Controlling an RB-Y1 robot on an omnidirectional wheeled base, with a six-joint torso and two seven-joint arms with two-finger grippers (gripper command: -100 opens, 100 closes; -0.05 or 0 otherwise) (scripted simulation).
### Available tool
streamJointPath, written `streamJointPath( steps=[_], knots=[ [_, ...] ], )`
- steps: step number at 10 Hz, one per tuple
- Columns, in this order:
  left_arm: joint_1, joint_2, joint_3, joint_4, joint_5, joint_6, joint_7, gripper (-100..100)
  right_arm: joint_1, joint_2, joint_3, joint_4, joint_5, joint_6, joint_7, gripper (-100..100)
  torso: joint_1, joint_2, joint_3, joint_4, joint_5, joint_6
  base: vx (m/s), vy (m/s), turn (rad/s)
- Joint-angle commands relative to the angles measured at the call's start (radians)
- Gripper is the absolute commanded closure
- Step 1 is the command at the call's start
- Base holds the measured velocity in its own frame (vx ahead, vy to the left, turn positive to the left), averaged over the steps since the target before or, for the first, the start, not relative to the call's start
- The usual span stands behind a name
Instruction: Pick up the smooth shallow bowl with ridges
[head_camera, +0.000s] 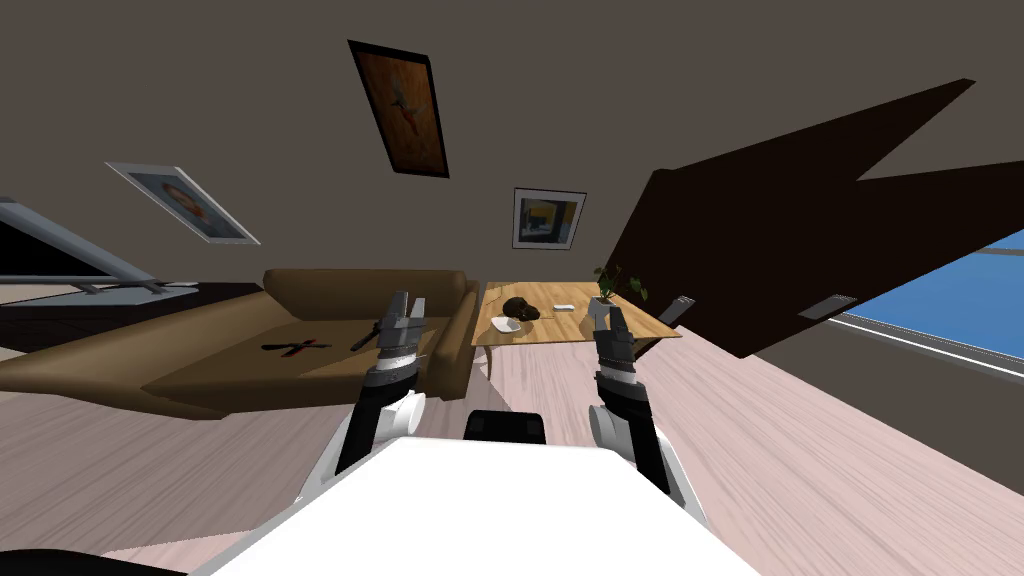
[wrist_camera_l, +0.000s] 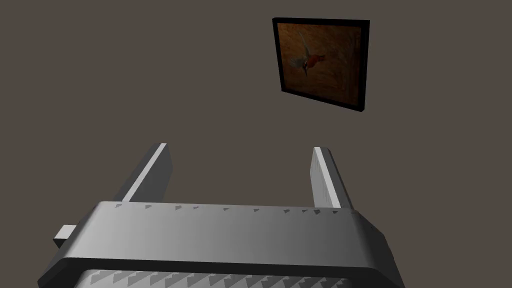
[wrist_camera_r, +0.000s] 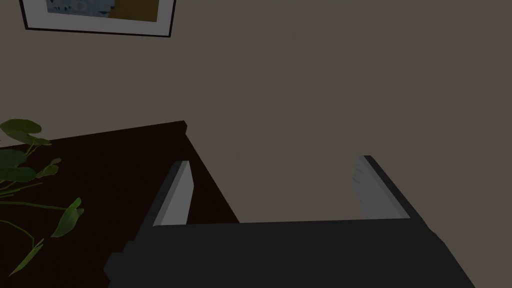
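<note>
The little white shallow bowl (head_camera: 507, 326) sits far ahead, on the near left corner of the light wooden table (head_camera: 570, 326). My left hand (head_camera: 407, 302) and right hand (head_camera: 612, 318) are spread wide, holding nothing. Best to roll closer first, then reach down slowly.

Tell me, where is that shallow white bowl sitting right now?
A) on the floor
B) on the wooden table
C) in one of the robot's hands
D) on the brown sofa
B: the white bowl lies on the wooden table, at the end nearest the sofa, close to a dark object.
</note>
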Motion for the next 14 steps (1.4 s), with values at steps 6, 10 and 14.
streamJointPath(
  steps=[6, 10, 14],
  knots=[
    [-0.049, 0.118, 0.016, 0.014, 0.009, 0.152, -0.020, -100, 0.000, 0.000, 0.000, 0.000, 0.000, 0.000, 0.000, 0, -0.009, 0.000, 0.000, 0.000, -0.002, 0.000, 0.002, -0.105, 0.010],
    [-0.090, 0.150, 0.031, 0.030, 0.016, 0.267, -0.038, -100, 0.000, 0.000, 0.000, 0.000, 0.000, 0.000, 0.000, 0, -0.007, -0.001, -0.001, 0.000, -0.002, 0.000, 0.011, -0.100, 0.008],
    [-0.122, 0.163, 0.043, 0.045, 0.021, 0.365, -0.053, -100, 0.000, 0.000, 0.000, 0.000, 0.000, 0.000, 0.000, 0, -0.006, -0.001, 0.000, 0.000, -0.001, 0.000, 0.008, -0.093, 0.007]
  ],
)
